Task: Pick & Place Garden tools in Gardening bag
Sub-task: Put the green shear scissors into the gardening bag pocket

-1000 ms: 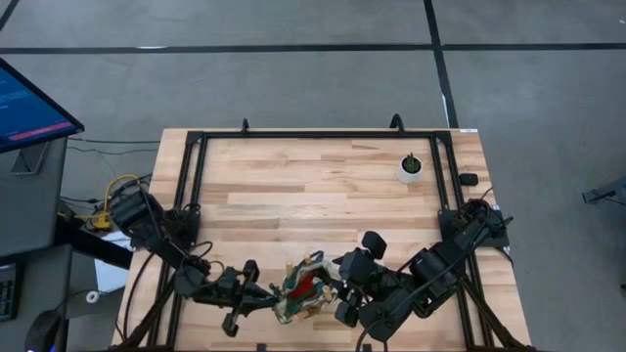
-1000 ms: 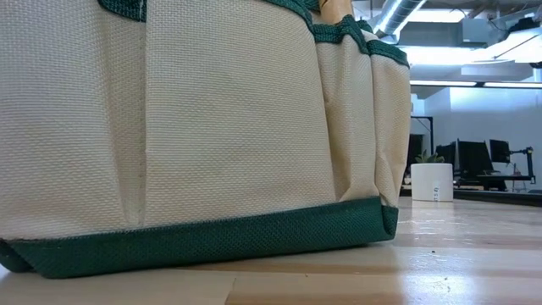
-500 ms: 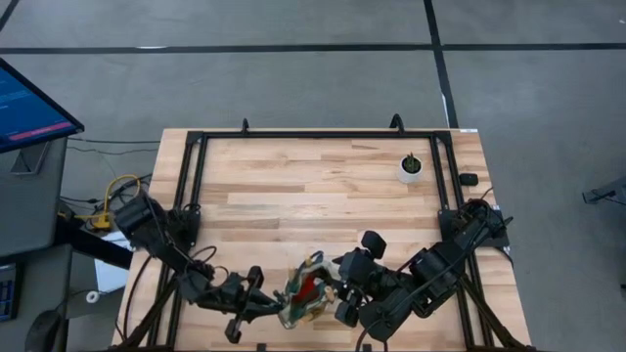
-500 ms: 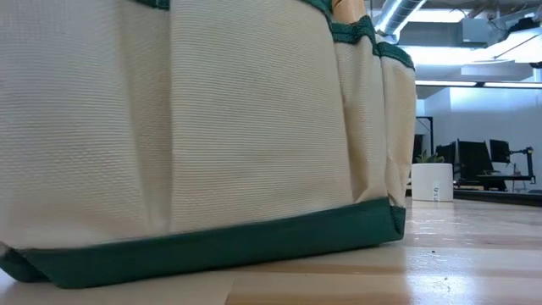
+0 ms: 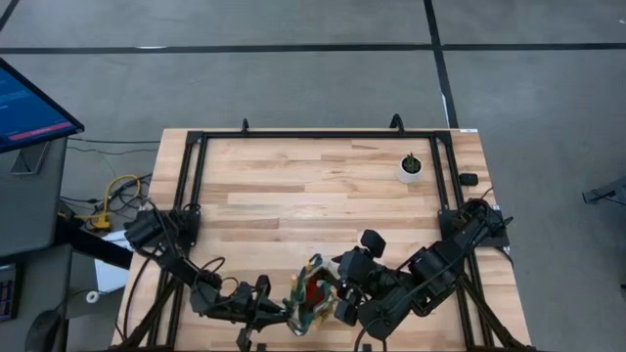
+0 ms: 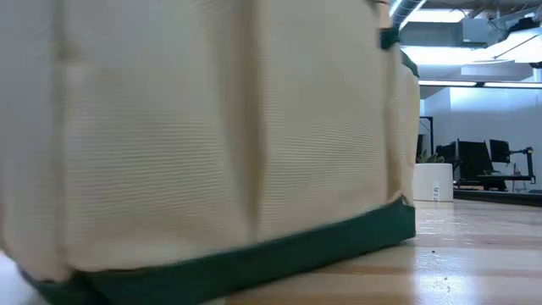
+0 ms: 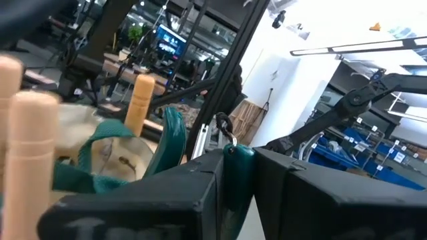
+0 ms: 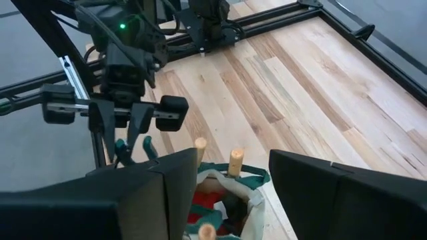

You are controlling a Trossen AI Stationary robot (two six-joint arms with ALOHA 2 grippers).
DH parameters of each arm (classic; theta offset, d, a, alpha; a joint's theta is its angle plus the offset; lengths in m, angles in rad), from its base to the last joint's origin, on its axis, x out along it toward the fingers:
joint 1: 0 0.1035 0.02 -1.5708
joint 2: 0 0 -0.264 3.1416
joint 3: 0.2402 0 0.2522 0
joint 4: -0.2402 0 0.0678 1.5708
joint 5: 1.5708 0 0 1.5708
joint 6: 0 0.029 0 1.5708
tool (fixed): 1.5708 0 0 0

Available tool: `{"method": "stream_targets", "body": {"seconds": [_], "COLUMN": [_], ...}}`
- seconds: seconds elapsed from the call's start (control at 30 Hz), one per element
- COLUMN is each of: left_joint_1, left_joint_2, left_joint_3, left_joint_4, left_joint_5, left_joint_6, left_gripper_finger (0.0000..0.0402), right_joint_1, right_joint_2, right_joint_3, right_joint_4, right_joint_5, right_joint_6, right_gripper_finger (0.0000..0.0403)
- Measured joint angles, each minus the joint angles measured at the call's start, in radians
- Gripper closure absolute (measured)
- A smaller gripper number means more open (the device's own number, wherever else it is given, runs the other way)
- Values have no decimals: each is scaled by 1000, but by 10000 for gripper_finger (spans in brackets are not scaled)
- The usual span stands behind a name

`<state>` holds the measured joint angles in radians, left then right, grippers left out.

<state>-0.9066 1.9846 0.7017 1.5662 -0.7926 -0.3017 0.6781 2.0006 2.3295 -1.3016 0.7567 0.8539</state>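
At the desk's (image 5: pixel 323 186) near edge, the left gripper (image 8: pixel 131 129) clamps its fingers (image 8: pixel 141 119) on the green handle of a pair of pruning shears (image 7: pixel 235 183), poised at the rim of the gardening bag (image 5: pixel 311 298). The bag stands between the two arms, its red contents showing from above and its tan wall filling the low view. Light wooden handles (image 8: pixel 235 162) of tools already inside poke up past the green trim. The right gripper (image 8: pixel 230 193) hangs directly over the bag's other side, fingers spread wide around nothing, with the bag's mouth just below the gap. A small white pot (image 5: pixel 411 167) sits near the desk's far right corner.
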Motion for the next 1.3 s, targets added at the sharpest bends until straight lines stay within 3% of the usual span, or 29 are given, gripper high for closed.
{"method": "stream_targets", "body": {"seconds": [0.47, 1.0, 1.13, 1.3], "left_joint_1": [-28, 10, 29, 34], "left_joint_2": [-131, -21, -13, -12], "left_joint_3": [2, 34, 65, 74], "left_joint_4": [-3, -23, -110, -203], "left_joint_5": [1, 18, 40, -2], "left_joint_6": [110, -51, -126, -182], "left_gripper_finger": [367, 367, 367, 362], "right_joint_1": [1, 0, -2, -3], "right_joint_2": [0, 0, 0, 0], "right_joint_3": [0, 0, 0, 0], "right_joint_4": [0, 0, 1, 5], "right_joint_5": [0, 0, 0, 0], "right_joint_6": [0, 0, -12, -16], "right_gripper_finger": [223, 223, 223, 223]}}
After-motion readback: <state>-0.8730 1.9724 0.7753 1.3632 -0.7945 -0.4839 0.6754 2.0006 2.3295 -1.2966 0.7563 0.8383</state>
